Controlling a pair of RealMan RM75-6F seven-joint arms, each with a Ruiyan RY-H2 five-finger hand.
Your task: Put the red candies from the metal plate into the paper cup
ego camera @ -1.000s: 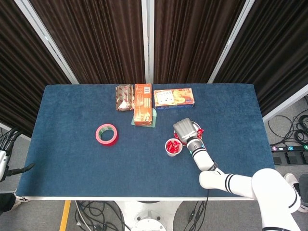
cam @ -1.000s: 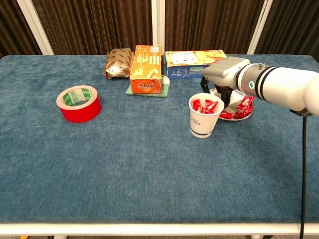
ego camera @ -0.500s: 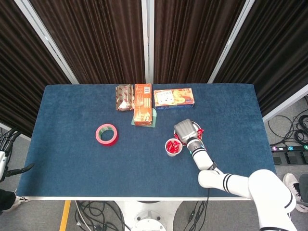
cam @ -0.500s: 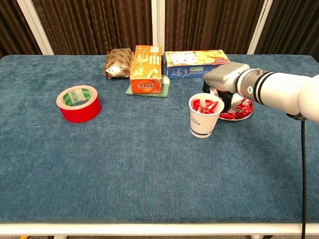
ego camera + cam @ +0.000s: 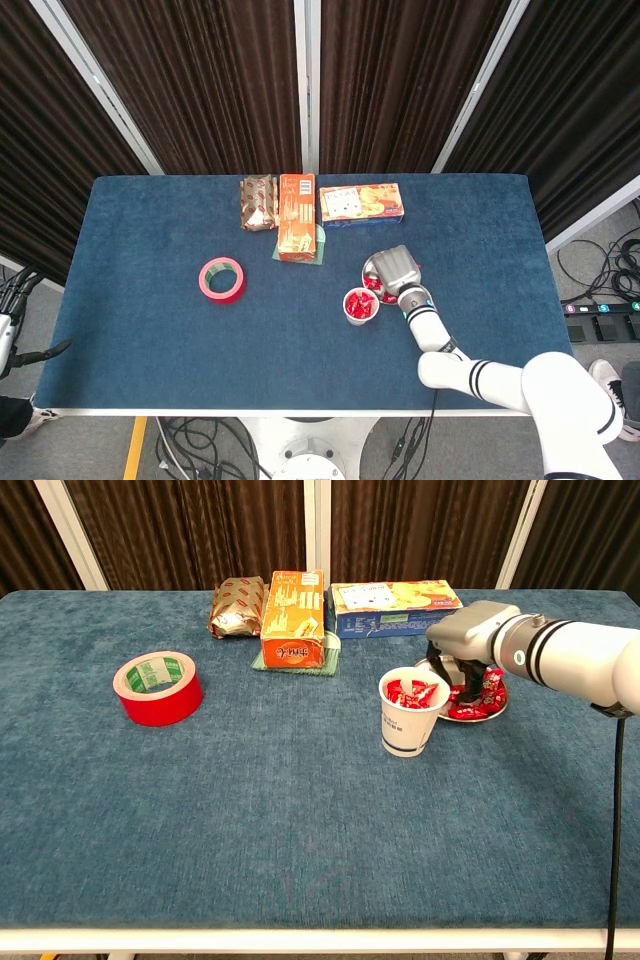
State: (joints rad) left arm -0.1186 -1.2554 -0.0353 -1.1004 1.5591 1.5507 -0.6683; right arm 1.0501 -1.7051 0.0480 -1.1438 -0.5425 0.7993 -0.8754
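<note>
Fingers [image 5: 462, 672] of the right hand [image 5: 470, 640] are being curled onto candies [image 5: 478, 695] on the plate [image 5: 470, 717]; grasp unclear. Cup [image 5: 408, 713] is being filled, several left.

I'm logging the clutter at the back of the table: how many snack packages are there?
3, in a row along the far edge: a brown packet on the left, an orange box in the middle, and a flat box to the right. None looks hidden.

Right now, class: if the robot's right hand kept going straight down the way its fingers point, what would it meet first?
Probably the red candies on the round metal plate: the right hand hangs directly over them, fingers downward.
</note>
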